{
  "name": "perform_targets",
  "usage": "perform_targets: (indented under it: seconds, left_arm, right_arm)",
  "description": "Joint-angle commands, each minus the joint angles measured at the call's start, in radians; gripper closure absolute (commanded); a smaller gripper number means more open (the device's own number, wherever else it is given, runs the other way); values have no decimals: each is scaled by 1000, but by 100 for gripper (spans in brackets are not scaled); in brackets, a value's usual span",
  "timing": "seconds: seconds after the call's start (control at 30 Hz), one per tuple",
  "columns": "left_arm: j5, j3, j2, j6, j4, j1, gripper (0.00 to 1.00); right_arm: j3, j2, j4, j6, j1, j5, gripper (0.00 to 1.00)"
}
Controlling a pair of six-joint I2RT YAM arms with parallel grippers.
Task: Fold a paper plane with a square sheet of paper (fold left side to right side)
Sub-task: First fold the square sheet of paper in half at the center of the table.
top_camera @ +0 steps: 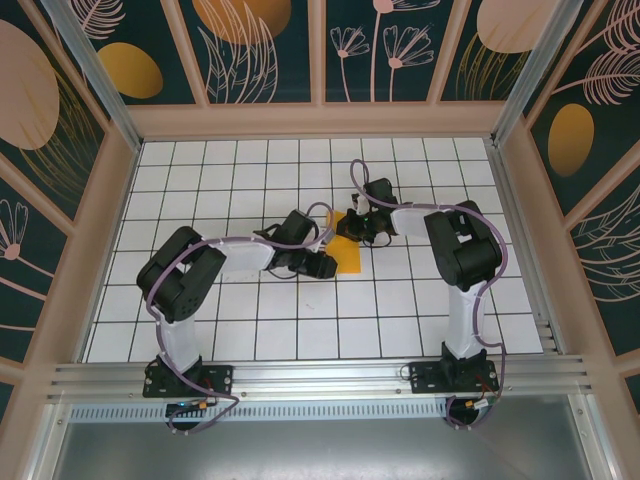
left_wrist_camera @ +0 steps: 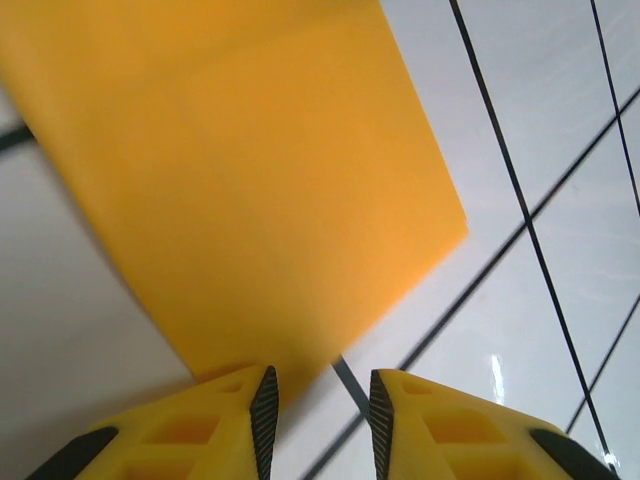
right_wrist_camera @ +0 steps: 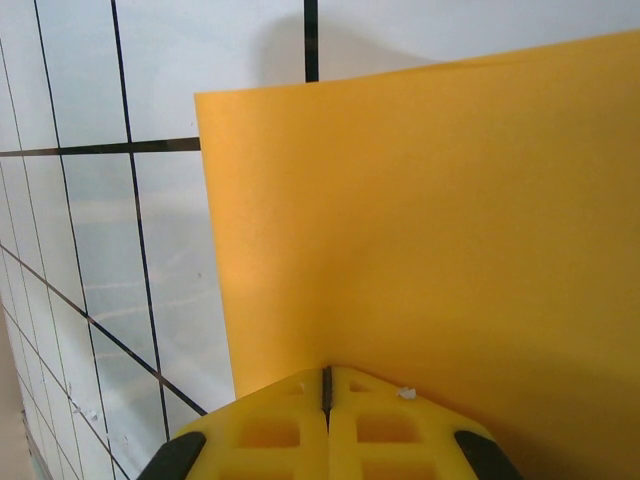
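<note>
White gridded table in a box w/ dark floral wall panels. The square sheet of paper sits just right of frame centre in the top view, between the two grippers and partly covered by them.

Right gripper: jaws pressed together at the bottom of its wrist view, apparently pinching the sheet's near edge. The sheet lies about flat in front of the lens, and the shadow at upper centre falls on the table past its edge.

Left gripper: jaws spread partway, w/ bare table, a grid line and a bit of the sheet's lower corner btwn them. The sheet's lower edge lies just above the frame-left finger.

Step, as I read it: the side-to-side fold, already laid over. Next move prob. needs the right arm to stay put while the left gripper moves up along the crease. The left gripper would press the crease.
</note>
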Motion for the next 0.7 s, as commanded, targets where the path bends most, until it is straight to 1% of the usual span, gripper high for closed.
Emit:
perform_targets:
  seconds: [0.0, 0.07, 0.17, 0.23, 0.33, 0.47, 0.67]
  left_arm:
    - [72, -62, -17, -17, -114, -42, 66]
    - [67, -73, -49, -32, -104, -42, 66]
    - [60, -39, -113, -44, -116, -32, 66]
    - [69, -12, -150, -52, -121, -12, 66]
    - [68, 54, -160, -50, -127, 23, 65]
    - [80, 121, -77, -22, -144, 50, 66]
    - [88, 194, 57, -21, -103, 57, 67]
  right_arm:
    - [-8, 51, -72, -5, 2, 76, 93]
    - [-7, 51, -72, -8, 4, 72, 93]
    - [-3, 51, -73, -11, 7, 70, 93]
    - [-1, 50, -77, -14, 10, 69, 93]
    - [-1, 47, -76, -13, 10, 71, 93]
    - [-4, 44, -76, -15, 11, 70, 93]
    - [-8, 37, -74, -15, 14, 67, 92]
